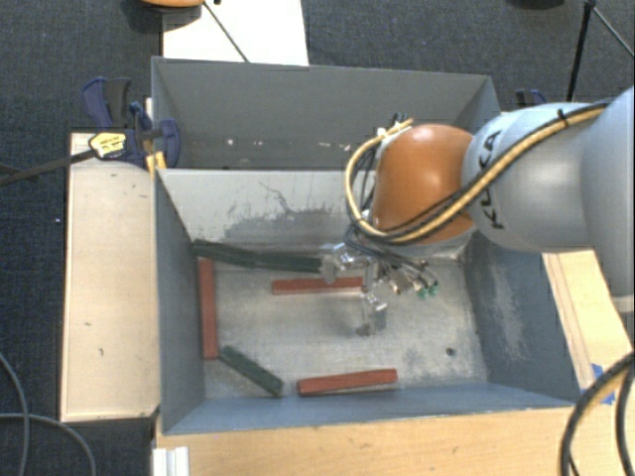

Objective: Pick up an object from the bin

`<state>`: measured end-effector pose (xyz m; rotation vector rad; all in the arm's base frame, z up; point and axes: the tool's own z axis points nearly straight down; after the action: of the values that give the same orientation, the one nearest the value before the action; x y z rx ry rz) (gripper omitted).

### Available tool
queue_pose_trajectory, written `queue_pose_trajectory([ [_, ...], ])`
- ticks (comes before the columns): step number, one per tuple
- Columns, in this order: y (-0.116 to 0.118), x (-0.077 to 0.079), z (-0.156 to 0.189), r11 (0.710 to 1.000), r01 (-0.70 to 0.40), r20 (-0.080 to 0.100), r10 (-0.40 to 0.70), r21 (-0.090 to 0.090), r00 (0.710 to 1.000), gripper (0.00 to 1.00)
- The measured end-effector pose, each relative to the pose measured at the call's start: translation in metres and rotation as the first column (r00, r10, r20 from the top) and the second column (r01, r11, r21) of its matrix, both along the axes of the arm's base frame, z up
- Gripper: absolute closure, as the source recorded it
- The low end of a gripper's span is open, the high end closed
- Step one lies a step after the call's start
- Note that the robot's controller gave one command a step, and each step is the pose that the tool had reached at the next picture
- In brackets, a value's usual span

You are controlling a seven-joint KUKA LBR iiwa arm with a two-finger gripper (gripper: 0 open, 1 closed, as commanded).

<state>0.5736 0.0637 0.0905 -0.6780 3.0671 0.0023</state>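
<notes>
Bar nearest the claw is the flat reddish-brown bar, lying crosswise in the middle of the bin floor, a bit toward the back wall. Its right end runs in under the metal bits of the claw, so that end is partly hidden, and tbh I can't tell if the two are actually touching. The claw hangs low just off that right end, pointing down at the scuffed grey floor. Whether it's spread or pressed together, honestly can't tell from this angle, since the wrist hardware is in the way.

Just behind the reddish-brown bar there's a long dark green bar. It lies along the foot of the back wall, slightly slanted, with its right end close to the claw too. Further out there's a red bar lying lengthwise along the left wall and a short dark green bar angled in the front-left corner. A second red-brown bar lies along the front wall, well apart from the claw.

Above the claw sits the round orange cover with yellow and black cables looped round it. The fat grey arm comes in from the right over the bin's rim.
</notes>
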Motion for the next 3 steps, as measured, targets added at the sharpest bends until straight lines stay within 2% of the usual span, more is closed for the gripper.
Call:
queue_pose_trajectory([
  [1,0.0177,0.0189,-0.0186,0.982,0.187,0.004,-0.187,0.002,0.982,1.00],
  [2,0.0169,0.0183,-0.0196,0.982,0.189,0.002,-0.189,0.000,0.982,0.00],
  [3,0.0168,0.0182,-0.0197,0.982,0.189,0.002,-0.189,0.000,0.982,0.00],
])
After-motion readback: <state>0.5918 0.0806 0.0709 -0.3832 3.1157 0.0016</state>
